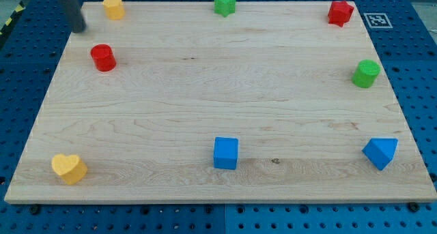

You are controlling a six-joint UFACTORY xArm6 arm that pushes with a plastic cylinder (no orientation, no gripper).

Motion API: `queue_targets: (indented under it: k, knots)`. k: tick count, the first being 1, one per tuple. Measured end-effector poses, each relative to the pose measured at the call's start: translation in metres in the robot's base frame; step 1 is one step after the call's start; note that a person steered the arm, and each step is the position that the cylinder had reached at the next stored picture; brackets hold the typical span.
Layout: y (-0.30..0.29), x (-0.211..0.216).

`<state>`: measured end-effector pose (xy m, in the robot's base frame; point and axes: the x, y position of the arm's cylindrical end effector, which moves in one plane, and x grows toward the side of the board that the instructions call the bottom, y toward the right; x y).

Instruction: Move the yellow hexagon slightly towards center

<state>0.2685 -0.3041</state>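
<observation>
With no claw to grip, my tip [81,28] sits left of the yellow hexagonal block [113,7] at the wooden worktop's [205,91] top-left corner; an off-centre shove could spin it off the top edge.

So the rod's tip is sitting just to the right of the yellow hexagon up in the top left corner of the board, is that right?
Not quite. In the camera view my tip sits to the left of the yellow hexagon, not its right, and a little lower, apart from it. The rest holds: the hexagon is up in the top left corner of the board.
</observation>
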Motion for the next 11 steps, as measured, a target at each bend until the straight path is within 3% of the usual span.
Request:
queue_targets:
  k: [1, 2, 5, 7, 11]
  knots:
    - [0.003, -0.055]
    - [0.018, -0.076]
    - [0.063, -0.067]
    - [0.078, -0.022]
    - [0.09, -0.054]
